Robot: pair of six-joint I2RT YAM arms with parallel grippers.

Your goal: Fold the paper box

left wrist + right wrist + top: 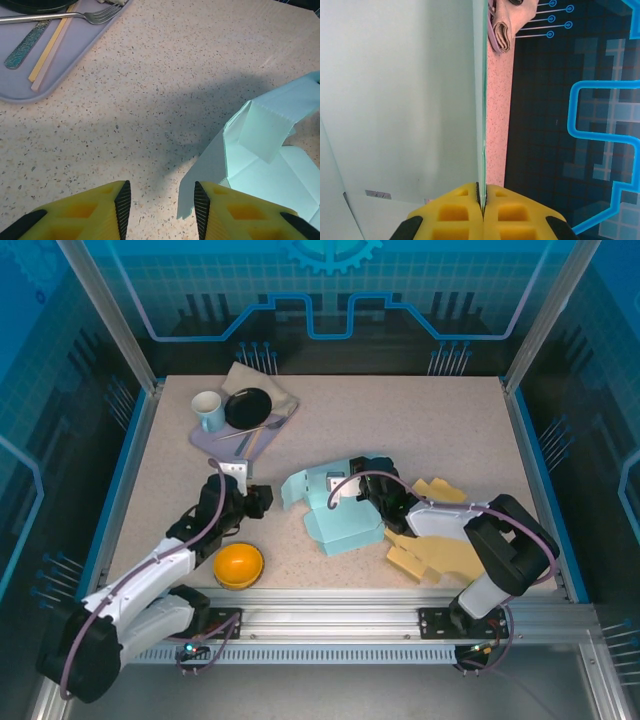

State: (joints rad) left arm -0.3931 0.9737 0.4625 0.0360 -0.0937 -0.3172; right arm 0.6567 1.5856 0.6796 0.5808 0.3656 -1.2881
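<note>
Close to the near edge, left of the middle, an orange bowl [239, 565] sits on the tabletop [400, 420]. The left arm [150, 575] runs from the near left corner on a slant toward the middle, stretched low, with its wrist just past the bowl. The left jaws stand open over bare tabletop with nothing between them. In the left wrist view the near left edge of the box [270, 165] lies just beside the right finger [235, 210]; whether they touch cannot be told.

The right arm [505, 550] rises from the near right, folds sharply at the elbow and sends its forearm leftward, low over a flat yellow card [440, 555] near the near right corner. The right jaws are closed on a thin upright panel of the box, pinching its edge between the yellow fingertips [455, 210].

The box, pale teal and half folded with flaps up, lies near the middle of the tabletop, between the two wrists.

Toward the far left corner a lavender tray [205, 438] carries a cup [208, 410], a black plate [247, 407], a fork [60, 17] and chopsticks [50, 47]. A tan cloth [260, 380] lies partly over the tray's far side.
</note>
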